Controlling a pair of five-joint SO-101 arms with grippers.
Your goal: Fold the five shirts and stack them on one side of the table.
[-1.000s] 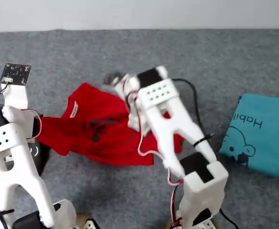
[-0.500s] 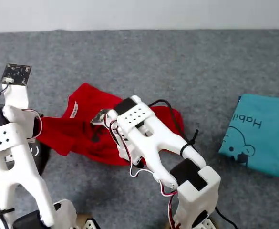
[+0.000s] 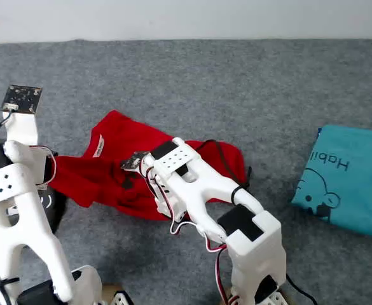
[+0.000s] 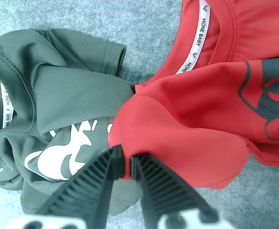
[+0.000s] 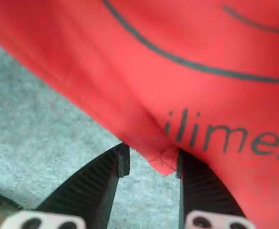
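**My grippers at two ends of the red shirt: left clamped, right parted**

High view: My right gripper was low over the near edge of the red shirt. The shirt lay crumpled on the grey table. Its long axis ran across the table, from my left arm at one side to under my right arm. A teal shirt lay flat at the far right, well apart from both arms.

Left wrist view: My left gripper was clenched on a folded edge of the red shirt, its jaws almost together with red cloth pinched between them. A dark green shirt lay bunched just beside and partly under that edge.

Right wrist view: My right gripper stood with its jaws apart, holding nothing. A corner of the red shirt's hem hung between them, touching one jaw, with bare table beneath.

I judged that the next move turned on this corner. It already sat inside my right jaws, opposite the end my left held, so closing on it would let me stretch the shirt along its length.
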